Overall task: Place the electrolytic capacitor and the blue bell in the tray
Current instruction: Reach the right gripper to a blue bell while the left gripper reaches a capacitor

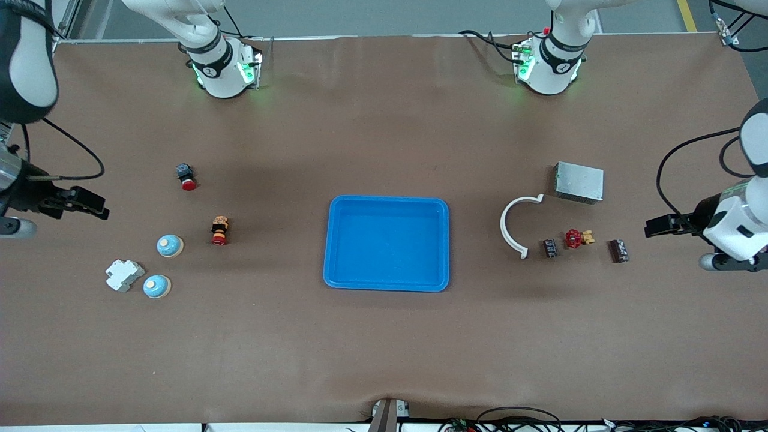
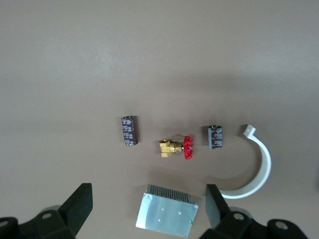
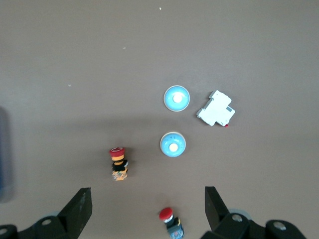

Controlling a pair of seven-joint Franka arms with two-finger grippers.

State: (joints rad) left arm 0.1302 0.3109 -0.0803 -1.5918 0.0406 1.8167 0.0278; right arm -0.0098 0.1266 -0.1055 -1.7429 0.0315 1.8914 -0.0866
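Observation:
The bright blue tray [image 1: 387, 198] lies empty at the table's middle. Two blue bells [image 1: 170, 245] [image 1: 156, 287] sit toward the right arm's end; both show in the right wrist view [image 3: 173, 144] [image 3: 176, 98]. Two dark electrolytic capacitors [image 1: 550, 248] [image 1: 618, 251] lie toward the left arm's end; both show in the left wrist view [image 2: 215, 136] [image 2: 129, 130]. My left gripper [image 1: 657, 227] [image 2: 148, 209] is open and empty, high over the left arm's end. My right gripper [image 1: 96, 207] [image 3: 147, 206] is open and empty, high over the right arm's end.
A red-handled brass valve [image 1: 576, 238] lies between the capacitors. A white curved clip [image 1: 516, 225] and a grey metal box [image 1: 579, 182] lie close by. A white breaker [image 1: 124, 275] sits beside the bells. Two red push buttons [image 1: 186, 176] [image 1: 219, 231] stand nearby.

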